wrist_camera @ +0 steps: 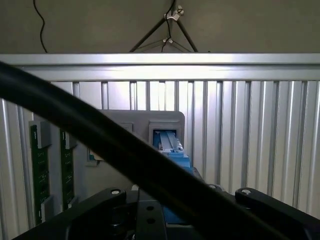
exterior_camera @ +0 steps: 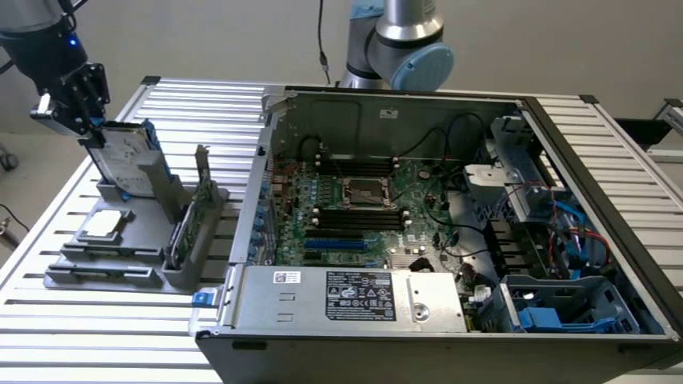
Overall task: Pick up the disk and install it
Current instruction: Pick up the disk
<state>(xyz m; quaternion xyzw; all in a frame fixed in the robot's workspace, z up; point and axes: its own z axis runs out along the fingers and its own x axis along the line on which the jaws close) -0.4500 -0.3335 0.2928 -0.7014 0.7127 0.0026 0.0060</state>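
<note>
The disk (exterior_camera: 126,156) stands upright in the back slot of a grey fixture (exterior_camera: 117,276) at the exterior view's left; its silver face, white label and blue side rails show. My gripper (exterior_camera: 89,130) hangs at the disk's upper corner, right against its top edge, and the disk sits in its slot. In the wrist view the disk's blue rail (wrist_camera: 172,150) rises out of the grey slot just in front of my gripper's black body.
The fixture also holds a small square silver chip (exterior_camera: 107,225) and thin green circuit cards (exterior_camera: 188,228). An open computer case (exterior_camera: 267,200) lies to its right, with a blue-lined drive cage (exterior_camera: 565,308) in the near corner. A black cable (wrist_camera: 100,142) crosses the wrist view.
</note>
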